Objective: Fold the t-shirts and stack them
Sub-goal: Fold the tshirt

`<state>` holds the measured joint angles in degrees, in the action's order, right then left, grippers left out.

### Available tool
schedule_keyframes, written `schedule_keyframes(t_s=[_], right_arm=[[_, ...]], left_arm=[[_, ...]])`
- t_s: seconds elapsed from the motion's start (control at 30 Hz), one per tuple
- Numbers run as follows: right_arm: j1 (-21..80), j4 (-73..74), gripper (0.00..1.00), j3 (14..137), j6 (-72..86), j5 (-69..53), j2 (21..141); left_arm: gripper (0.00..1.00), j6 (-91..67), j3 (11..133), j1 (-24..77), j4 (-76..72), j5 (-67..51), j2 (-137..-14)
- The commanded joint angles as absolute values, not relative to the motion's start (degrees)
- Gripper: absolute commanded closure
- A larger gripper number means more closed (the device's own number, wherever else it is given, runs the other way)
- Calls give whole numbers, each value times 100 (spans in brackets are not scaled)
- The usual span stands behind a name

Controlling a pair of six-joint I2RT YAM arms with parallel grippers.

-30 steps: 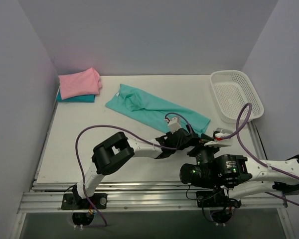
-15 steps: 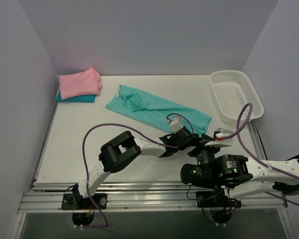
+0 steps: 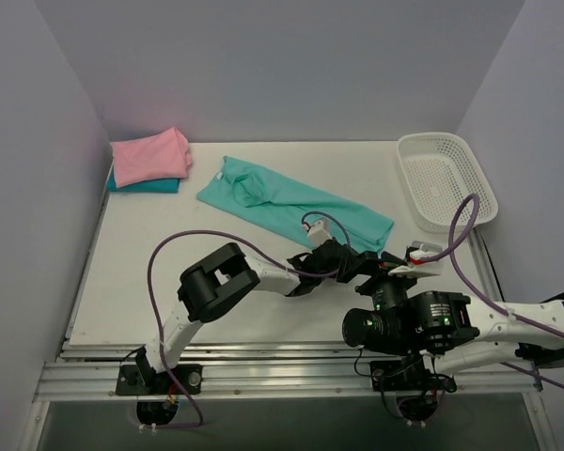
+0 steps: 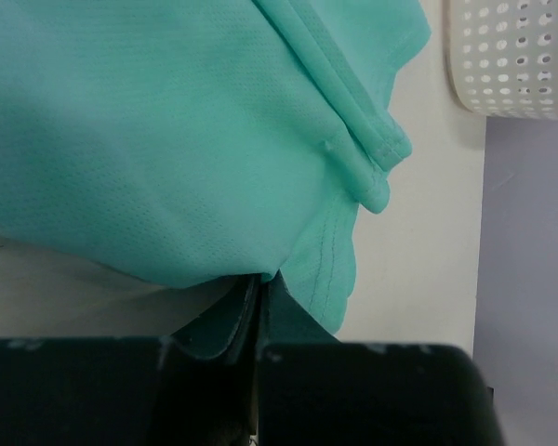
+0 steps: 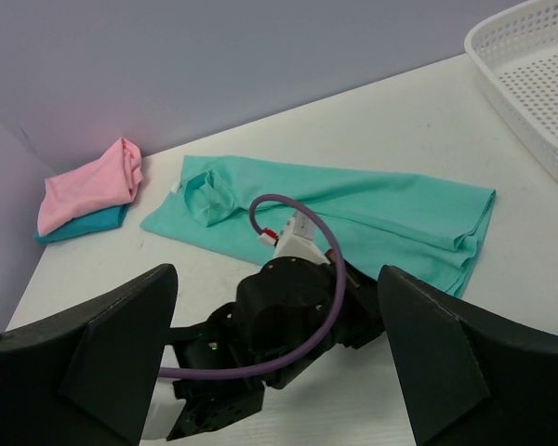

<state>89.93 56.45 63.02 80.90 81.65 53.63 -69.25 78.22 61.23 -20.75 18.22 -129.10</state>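
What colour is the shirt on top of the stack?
Pink shirt; top external view.

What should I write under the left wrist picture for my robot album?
Left jaws pinched shut on the hem of the teal-green t-shirt, white mesh basket at top right.

Pale lavender walls (image 3: 282, 66) box in a white table (image 3: 132, 225) — evenly, softly lit.
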Motion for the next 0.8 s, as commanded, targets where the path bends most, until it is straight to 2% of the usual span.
schedule_keyframes(t_s=[0.0, 0.2, 0.4, 0.57, 0.77], right_arm=[[8965, 5827, 15, 6223, 8139, 8402, 5309], [8965, 5467, 15, 6135, 7849, 8376, 5326], [8974, 5072, 15, 6065, 7551, 8280, 5388], [8991, 4528, 15, 5924, 7260, 8157, 5510], [8991, 3465, 15, 5573, 6674, 7744, 5730]], left_arm=[[98, -6706, 6823, 5924, -1916, 1828, -12430], [98, -6732, 5179, 5897, -1995, 2249, -11358], [98, -6960, 4001, 5932, -1390, 2680, -9979], [98, -7346, 3227, 6003, -48, 3137, -8712], [98, -7856, 2208, 5968, 1393, 3629, -6525]])
